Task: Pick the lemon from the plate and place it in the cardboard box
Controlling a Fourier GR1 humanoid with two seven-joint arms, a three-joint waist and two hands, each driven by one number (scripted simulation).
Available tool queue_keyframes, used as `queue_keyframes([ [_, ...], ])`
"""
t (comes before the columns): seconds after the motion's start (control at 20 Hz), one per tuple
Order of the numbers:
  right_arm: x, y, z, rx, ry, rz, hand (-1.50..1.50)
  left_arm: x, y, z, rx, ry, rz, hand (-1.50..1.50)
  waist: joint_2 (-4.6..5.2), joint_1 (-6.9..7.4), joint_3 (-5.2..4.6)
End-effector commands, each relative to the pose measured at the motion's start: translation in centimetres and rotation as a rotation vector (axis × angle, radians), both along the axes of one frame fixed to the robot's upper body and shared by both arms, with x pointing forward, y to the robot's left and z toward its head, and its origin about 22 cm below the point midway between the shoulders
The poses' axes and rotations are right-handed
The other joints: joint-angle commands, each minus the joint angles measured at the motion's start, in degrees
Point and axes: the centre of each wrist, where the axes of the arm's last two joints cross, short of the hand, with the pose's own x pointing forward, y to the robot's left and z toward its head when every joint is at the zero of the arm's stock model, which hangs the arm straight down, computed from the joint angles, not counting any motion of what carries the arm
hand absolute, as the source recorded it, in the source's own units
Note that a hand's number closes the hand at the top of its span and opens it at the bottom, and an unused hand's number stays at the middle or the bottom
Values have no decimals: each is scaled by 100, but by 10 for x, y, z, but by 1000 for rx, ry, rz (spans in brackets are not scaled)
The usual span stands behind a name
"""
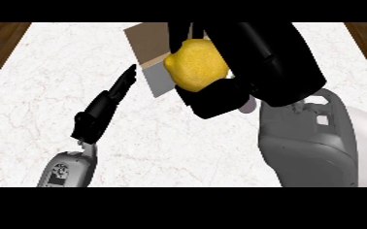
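The robot's right hand [237, 73] fills the far right part of the head view, raised close to the camera, its black fingers and thumb curled round a bumpy yellow lemon [195, 65] and gripping it. The lemon is held up off the white marbled counter [50, 77], in front of a cardboard box [149, 41] whose brown inside and pale grey outer side show just left of the fruit; most of the box is hidden behind the hand. The grey right forearm [308, 145] comes in from the near right. The left hand [108, 104] rests at the near left, well apart from the lemon, its fingers straight and open, holding nothing, pointing far and right.
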Motion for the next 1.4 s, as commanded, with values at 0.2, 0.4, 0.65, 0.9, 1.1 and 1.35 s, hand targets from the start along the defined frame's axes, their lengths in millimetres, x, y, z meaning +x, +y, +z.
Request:
queue_keyframes([
  [0.2,57,24,-13,7,19,-58,150,-9,-4,0,3,-26,-10,0,10,38,0],
  [0.4,81,31,-11,-27,-18,-84,150,14,-18,3,6,3,-9,0,21,15,0],
  [0.65,102,51,-48,-116,-30,-89,150,6,1,-3,3,-6,-8,0,23,66,-1],
  [0.9,119,55,-92,-130,7,-134,150,4,-10,9,3,-10,-22,0,29,118,1],
  [1.1,138,49,-92,-74,157,-167,150,4,-5,-6,3,4,-18,0,41,129,-1],
  [1.35,149,34,-141,-43,306,-141,-150,4,-25,-10,2,-11,-24,0,75,181,1],
])
